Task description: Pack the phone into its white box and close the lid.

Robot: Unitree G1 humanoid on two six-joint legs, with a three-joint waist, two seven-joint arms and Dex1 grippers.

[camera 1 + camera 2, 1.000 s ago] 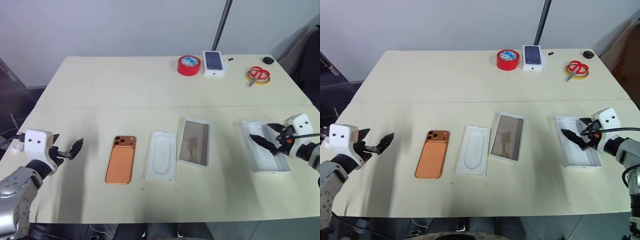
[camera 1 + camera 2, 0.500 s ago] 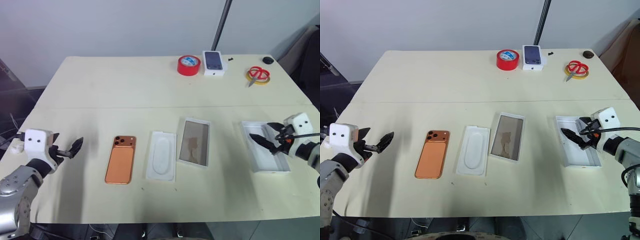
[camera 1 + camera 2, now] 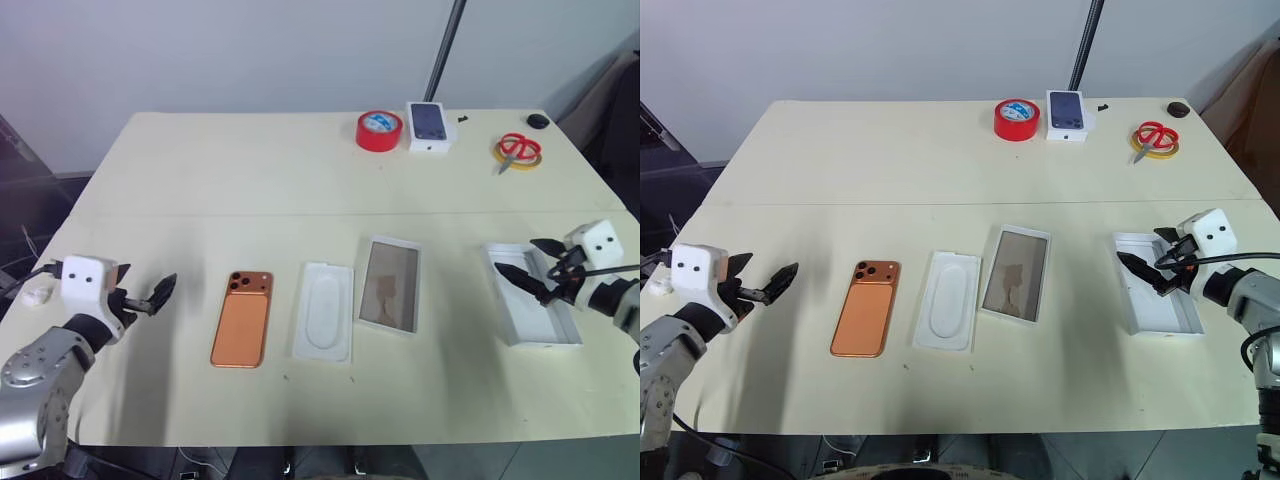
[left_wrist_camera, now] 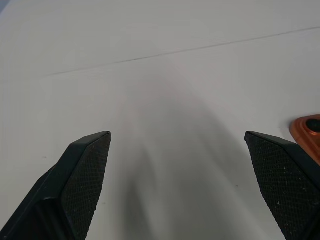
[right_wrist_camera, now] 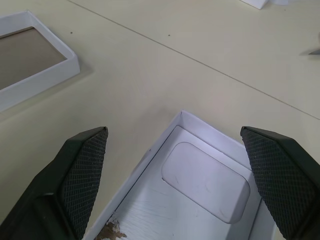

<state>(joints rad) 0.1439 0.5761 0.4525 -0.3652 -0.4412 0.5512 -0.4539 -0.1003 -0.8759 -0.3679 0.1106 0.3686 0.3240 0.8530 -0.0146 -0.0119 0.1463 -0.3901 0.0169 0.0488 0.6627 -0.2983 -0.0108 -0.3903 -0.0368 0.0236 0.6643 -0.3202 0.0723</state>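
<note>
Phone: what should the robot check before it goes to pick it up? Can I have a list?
1. The phone lies flat on the table with nothing on top: ok.
2. The left gripper is open: ok.
3. The left gripper is at the phone: not ok, it hovers off to the side, apart from it.
4. The white box is open side up: ok.
5. The way from phone to box is free: not ok, a white insert lies between them, so lift over it.
6. The lid is off and apart from the box, with the open right gripper over it: ok.
</note>
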